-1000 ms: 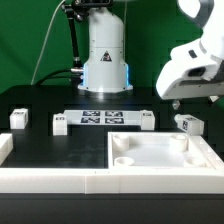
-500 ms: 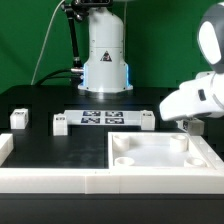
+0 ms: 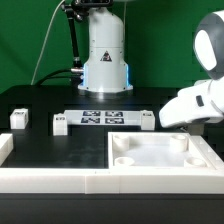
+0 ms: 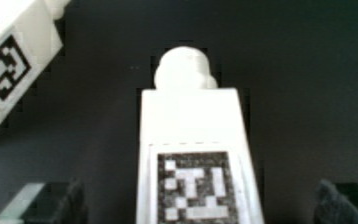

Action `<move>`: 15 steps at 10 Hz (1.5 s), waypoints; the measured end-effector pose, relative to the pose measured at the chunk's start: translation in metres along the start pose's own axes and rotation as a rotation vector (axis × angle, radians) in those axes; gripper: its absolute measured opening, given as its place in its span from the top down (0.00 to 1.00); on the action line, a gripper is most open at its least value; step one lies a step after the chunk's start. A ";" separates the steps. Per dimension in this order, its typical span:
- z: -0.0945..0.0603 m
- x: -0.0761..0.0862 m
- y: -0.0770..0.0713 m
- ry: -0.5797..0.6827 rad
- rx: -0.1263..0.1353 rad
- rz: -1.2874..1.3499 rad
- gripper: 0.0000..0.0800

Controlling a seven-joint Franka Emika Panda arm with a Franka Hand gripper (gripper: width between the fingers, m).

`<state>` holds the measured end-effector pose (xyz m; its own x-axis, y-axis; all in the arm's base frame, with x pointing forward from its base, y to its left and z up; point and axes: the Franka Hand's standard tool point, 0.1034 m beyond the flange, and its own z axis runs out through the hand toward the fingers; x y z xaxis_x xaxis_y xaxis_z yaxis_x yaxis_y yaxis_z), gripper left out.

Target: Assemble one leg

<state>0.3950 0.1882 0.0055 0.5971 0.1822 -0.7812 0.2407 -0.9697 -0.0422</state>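
- Hand (image 4: 194,205) released — the wrist view shows its dark fingers (image 4: 43,203) spread wide, one on each side of the leg (image 4: 194,130), touching nothing.
- Leg lies flat on the black worktop (image 4: 300,60), tag facing the camera, centred between the fingers. Judged: lined up for a pinch across its narrow sides.
- In the exterior view the arm (image 3: 195,105) sits low at the frame's right edge, above the tray piece (image 3: 140,136). Its white housing hides part of the leg and the fingers there.
- Only the exterior view gives the layout — marker board (image 3: 102,119) mid-frame, another leg (image 3: 17,118) at far left.
- The wrist view shows a second tagged white piece (image 4: 16,60) near the leg, not touching it.
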 end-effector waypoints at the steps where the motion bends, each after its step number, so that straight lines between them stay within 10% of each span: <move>1: -0.001 0.000 -0.001 0.001 -0.001 0.006 0.19; 5: 0.000 0.000 -0.001 -0.001 0.000 0.004 0.64; 11: -0.004 -0.004 0.000 -0.015 0.000 0.001 0.64; 15: -0.061 -0.052 0.013 0.009 -0.017 0.000 0.64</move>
<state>0.4139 0.1758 0.0836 0.6039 0.1836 -0.7756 0.2536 -0.9668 -0.0314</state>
